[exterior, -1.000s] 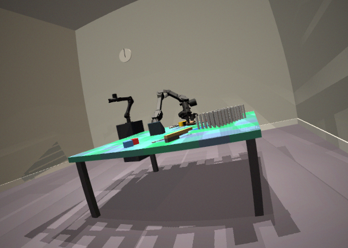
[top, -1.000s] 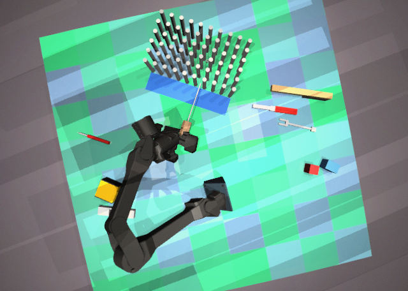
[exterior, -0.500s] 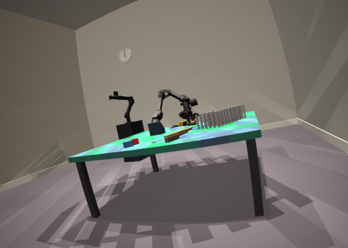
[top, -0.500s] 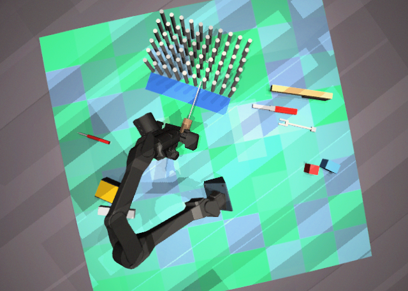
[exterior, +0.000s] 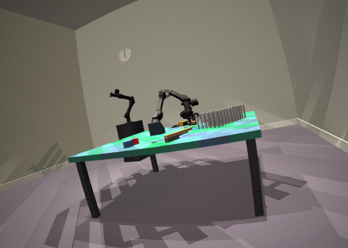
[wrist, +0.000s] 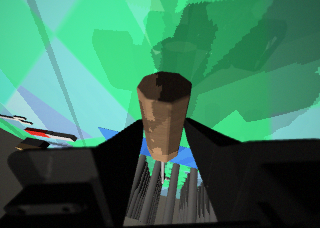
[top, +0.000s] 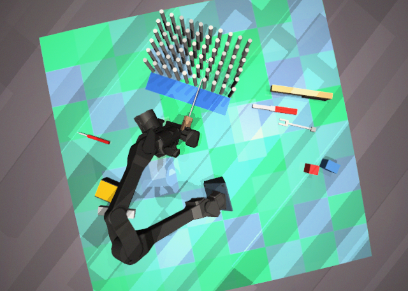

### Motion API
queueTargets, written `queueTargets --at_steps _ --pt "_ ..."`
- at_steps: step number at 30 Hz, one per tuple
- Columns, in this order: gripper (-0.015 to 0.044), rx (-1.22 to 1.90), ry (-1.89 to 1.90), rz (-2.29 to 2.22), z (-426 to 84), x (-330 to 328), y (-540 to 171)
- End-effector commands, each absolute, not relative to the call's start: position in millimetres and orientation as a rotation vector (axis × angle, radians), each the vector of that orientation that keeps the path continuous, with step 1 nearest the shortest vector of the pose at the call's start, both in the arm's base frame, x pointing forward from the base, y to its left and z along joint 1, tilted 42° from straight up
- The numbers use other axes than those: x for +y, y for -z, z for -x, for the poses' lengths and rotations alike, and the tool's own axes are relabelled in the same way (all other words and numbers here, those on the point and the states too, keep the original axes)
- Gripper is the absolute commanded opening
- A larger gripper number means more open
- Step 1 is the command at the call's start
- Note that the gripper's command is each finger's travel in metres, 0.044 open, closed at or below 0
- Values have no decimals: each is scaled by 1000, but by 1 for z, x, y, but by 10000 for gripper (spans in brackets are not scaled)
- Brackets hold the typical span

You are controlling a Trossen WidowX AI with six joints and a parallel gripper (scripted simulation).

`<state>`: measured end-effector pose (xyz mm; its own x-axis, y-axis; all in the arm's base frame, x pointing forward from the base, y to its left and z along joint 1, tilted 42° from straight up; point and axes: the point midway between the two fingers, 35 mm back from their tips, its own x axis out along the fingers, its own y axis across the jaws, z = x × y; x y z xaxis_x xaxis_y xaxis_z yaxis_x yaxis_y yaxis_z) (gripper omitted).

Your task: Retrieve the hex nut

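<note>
The metal spacers stand upright in rows behind the blue taped strip. A tiny pale ring, likely the hex nut, shows among the middle spacers; its outline is unclear. My gripper is shut on the brown handle of a thin-shafted tool. It is in front of the strip. The tool's grey shaft crosses over the strip, and its far end reaches the front row of spacers; the tip is hard to make out.
Right of the field lie a tan bar, a red-handled tool and a fork-ended tool. Red and blue blocks lie farther forward. A red screwdriver, yellow block and pale block are left.
</note>
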<state>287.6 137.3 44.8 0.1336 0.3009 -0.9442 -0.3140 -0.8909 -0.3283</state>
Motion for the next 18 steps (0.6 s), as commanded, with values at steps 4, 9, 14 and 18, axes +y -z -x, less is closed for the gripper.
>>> queueTargets --at_steps 4,9,14,18 --pt "0 1 -1797 1973 -295 138 -45" --pt "0 1 -1797 1973 -298 137 -44" --pt "0 1 -1796 1974 -302 137 -43" --pt "0 1 -1796 1974 -304 136 -42"
